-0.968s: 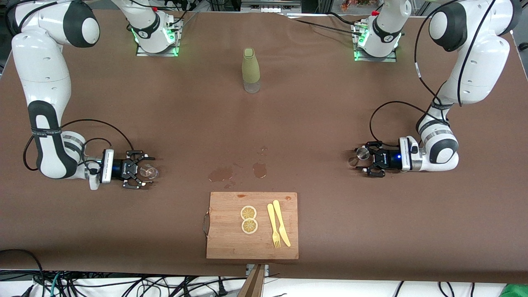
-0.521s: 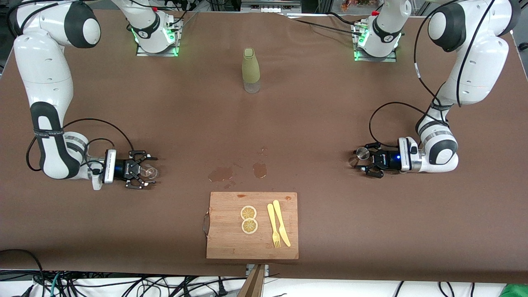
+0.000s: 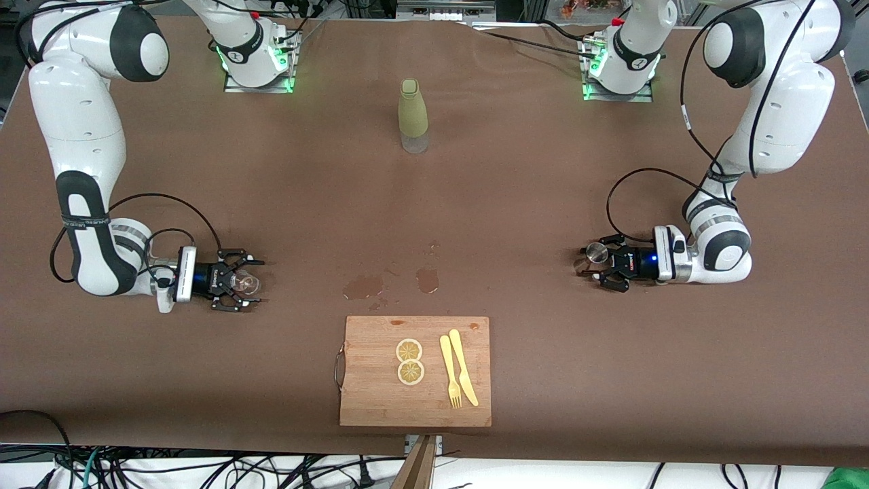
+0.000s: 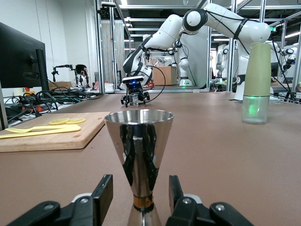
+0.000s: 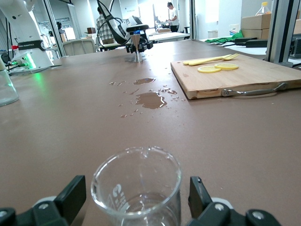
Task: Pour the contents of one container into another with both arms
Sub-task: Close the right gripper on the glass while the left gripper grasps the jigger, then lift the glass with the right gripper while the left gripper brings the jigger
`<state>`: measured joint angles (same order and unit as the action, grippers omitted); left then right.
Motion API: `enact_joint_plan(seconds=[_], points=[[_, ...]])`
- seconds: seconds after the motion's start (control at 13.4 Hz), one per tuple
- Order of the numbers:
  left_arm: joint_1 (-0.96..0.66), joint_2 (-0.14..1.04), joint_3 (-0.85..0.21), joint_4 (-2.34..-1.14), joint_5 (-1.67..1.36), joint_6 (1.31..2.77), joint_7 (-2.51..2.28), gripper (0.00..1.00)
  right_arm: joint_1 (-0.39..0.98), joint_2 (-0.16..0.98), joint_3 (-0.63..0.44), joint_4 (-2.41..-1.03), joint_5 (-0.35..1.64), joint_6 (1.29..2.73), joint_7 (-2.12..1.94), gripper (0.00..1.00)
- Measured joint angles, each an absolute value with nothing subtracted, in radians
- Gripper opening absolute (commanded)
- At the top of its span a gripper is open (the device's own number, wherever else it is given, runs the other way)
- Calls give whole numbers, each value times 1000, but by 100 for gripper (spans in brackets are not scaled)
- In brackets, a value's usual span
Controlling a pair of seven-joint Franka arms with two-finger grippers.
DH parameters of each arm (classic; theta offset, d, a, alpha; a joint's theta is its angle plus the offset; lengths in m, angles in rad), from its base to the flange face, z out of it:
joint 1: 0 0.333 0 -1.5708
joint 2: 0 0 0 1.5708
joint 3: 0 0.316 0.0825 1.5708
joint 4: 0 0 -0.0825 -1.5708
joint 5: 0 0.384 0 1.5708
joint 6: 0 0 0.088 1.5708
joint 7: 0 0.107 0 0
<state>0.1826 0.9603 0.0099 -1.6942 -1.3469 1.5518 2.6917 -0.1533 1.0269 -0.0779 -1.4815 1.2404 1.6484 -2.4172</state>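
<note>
The steel jigger (image 3: 597,253) stands upright on the table toward the left arm's end. My left gripper (image 3: 601,264) lies low around it, open, with a narrow gap showing on each side of the jigger's waist (image 4: 141,188) between the fingers (image 4: 104,192). The clear glass cup (image 3: 245,282) stands toward the right arm's end. My right gripper (image 3: 250,283) is open around it at table level, and its fingers (image 5: 71,192) stay clear of the glass (image 5: 136,186).
An olive-green bottle (image 3: 413,115) stands mid-table near the bases. Wet puddles (image 3: 427,279) lie in the middle. Nearer the front camera, a wooden cutting board (image 3: 370,387) holds two lemon slices (image 3: 410,361), a yellow fork (image 3: 449,373) and a knife (image 3: 464,367).
The left gripper's fingers have drawn in toward the jigger's waist. The right gripper has crept a little farther around the glass cup.
</note>
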Motion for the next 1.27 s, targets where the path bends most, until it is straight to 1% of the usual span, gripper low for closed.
enact_joint_plan(seconds=[0.15,0.22,0.3,0.37,0.45,0.52,0.67,0.74,0.82,0.97,1.27], points=[[183,962,14,-1694,-1347,1546,2693,52,-153,1028,-78,-1482,1243,1648,-2423,72],[183,962,15,-1694,-1347,1545,2695,49,-153,1028,-78,-1482,1244,1648,-2428,68],[183,962,16,-1694,-1347,1545,2697,43,-153,1029,-78,-1482,1247,1648,-2431,64],[183,962,17,-1694,-1347,1545,2700,41,-153,1030,-78,-1482,1254,1648,-2432,61],[183,962,18,-1694,-1347,1544,2702,34,-153,1031,-78,-1482,1261,1648,-2433,56],[183,962,19,-1694,-1347,1544,2705,21,-153,1033,-78,-1482,1266,1648,-2433,53],[183,963,19,-1694,-1347,1544,2716,13,-153,1036,-78,-1482,1277,1648,-2433,52],[183,963,19,-1694,-1347,1536,2718,5,-153,1039,-78,-1482,1284,1647,-2433,48],[183,963,20,-1693,-1347,1534,2721,0,-153,1041,-78,-1482,1291,1647,-2433,44],[183,963,22,-1693,-1347,1533,2722,0,-153,1043,-78,-1481,1298,1646,-2433,34],[183,963,27,-1689,-1347,1531,2722,0,-150,1043,-78,-1474,1310,1646,-2411,33]])
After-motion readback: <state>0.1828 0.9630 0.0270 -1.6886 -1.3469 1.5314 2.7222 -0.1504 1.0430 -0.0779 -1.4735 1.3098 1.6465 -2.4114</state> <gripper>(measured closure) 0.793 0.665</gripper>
